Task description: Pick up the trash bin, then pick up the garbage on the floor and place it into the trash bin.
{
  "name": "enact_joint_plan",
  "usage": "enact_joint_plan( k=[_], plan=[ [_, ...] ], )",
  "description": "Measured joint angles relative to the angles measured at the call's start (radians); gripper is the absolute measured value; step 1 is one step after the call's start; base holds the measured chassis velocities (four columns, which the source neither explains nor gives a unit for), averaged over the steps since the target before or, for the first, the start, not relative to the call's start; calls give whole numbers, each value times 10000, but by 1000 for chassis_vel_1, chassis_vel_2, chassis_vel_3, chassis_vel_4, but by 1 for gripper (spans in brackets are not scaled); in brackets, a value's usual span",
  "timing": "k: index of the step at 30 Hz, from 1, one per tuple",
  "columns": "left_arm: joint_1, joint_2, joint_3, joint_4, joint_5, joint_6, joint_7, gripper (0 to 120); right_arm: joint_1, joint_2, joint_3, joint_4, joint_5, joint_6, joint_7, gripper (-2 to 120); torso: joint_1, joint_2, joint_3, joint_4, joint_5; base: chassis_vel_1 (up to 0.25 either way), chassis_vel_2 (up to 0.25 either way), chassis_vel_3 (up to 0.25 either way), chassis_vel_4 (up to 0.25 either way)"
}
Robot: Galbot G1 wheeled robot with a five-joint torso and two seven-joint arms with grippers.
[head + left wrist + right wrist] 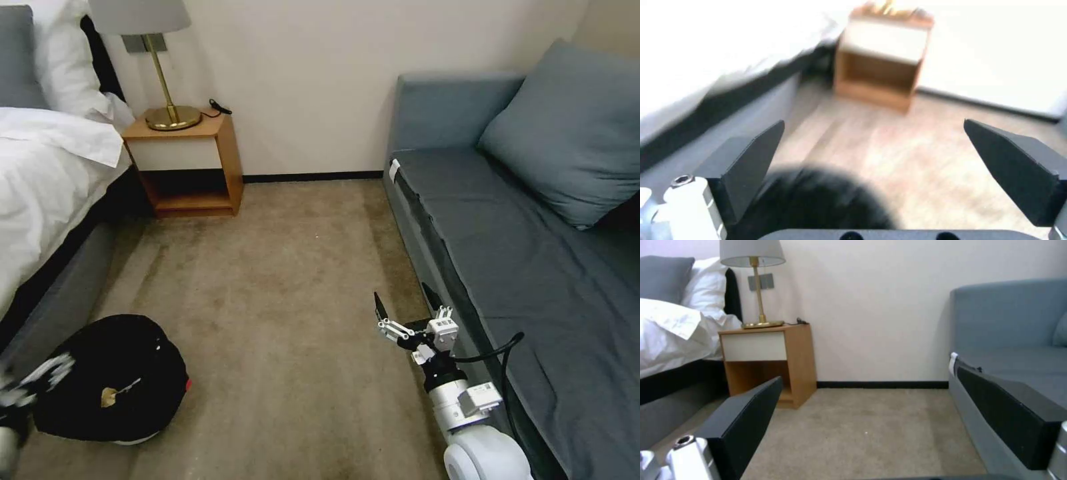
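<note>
One trash bin (110, 380) below my left gripper (871, 160), jaws apart.
Bag slick, soft; I'd pinch the rim. Right gripper (408, 307) spread, idle.

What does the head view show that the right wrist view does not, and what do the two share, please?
The head view alone has the round trash bin lined with a glossy black bag on the carpet by the bed, a yellow-brown scrap inside it, the blurred left gripper at its edge, and the large blue-grey cushion. The right wrist view alone has the right gripper's black fingers up close, spread open. Both share the wooden nightstand, brass lamp, white bed, grey sofa and beige carpet.
</note>
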Motion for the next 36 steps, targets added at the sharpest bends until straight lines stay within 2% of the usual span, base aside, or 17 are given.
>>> enact_joint_plan(
  k=[1, 3, 5, 6, 7, 8, 9, 11, 12, 15, 20, 36],
  plan=[
    [0, 0, 0, 0, 0, 0, 0, 100, 0, 0, 0, 0, 0, 0, 0, 100, 0, 0, 0, 0, 0, 0, 0, 0, 0],
    [160, -288, 350, -495, 798, -807, 55, 100, 0, 0, 0, 0, 0, 0, 0, 100, 0, 0, 0, 3, 1, 0, 0, 0, 0],
    [339, -577, 1049, -689, 1807, -1690, 132, 100, 1, 0, -1, 0, 0, 0, 0, 100, 0, 0, 0, 7, 2, 0, 0, 0, 0],
    [419, -685, 1544, -696, 2333, -2114, 176, 100, 0, 0, -1, 0, 0, 0, -1, 100, 0, 0, 0, 6, -5, 0, 0, 0, 0],
    [419, -685, 1544, -696, 2333, -2114, 176, 100, 0, 0, -1, 0, 0, 0, -1, 100, 0, 0, 0, 6, -5, 0, 0, 0, 0],
    [451, -714, 1767, -682, 2556, -2294, 192, 100, 0, 0, -1, 0, 0, 0, 0, 100, 0, 0, 0, 6, -7, 0, 0, 0, 0],
    [533, -693, 2369, -524, 3077, -2758, 215, 100, 0, 0, -1, 0, 0, 0, -1, 100, 1, 0, 0, 4, 0, 0, 0, 0, 0],
    [562, -561, 2861, -239, 3415, -3195, 277, 100, 0, 0, -1, 0, 0, 0, 0, 100, 0, 0, 0, 4, -5, 0, 0, 0, 0],
    [562, -561, 2861, -239, 3415, -3195, 277, 100, 0, 0, -1, 0, 0, 0, 0, 100, 0, 0, 0, 4, -5, 0, 0, 0, 0],
    [488, -316, 3440, 225, 3471, -3796, 455, 100, 0, 0, -1, 0, 0, 0, 0, 100, 0, 0, 1, 4, -5, 0, 0, 0, 0],
    [206, -176, 3711, 525, 3371, -4127, 511, 100, 0, 0, -1, -1, 0, 0, 0, 100, 0, 0, 0, 4, -4, 0, 0, 0, 0],
    [169, -161, 3667, 559, 3298, -4086, 506, 100, 0, 0, -1, -1, 0, 0, 1, 100, 0, 0, 0, 5, -4, 0, 0, 0, 0]
  ],
)
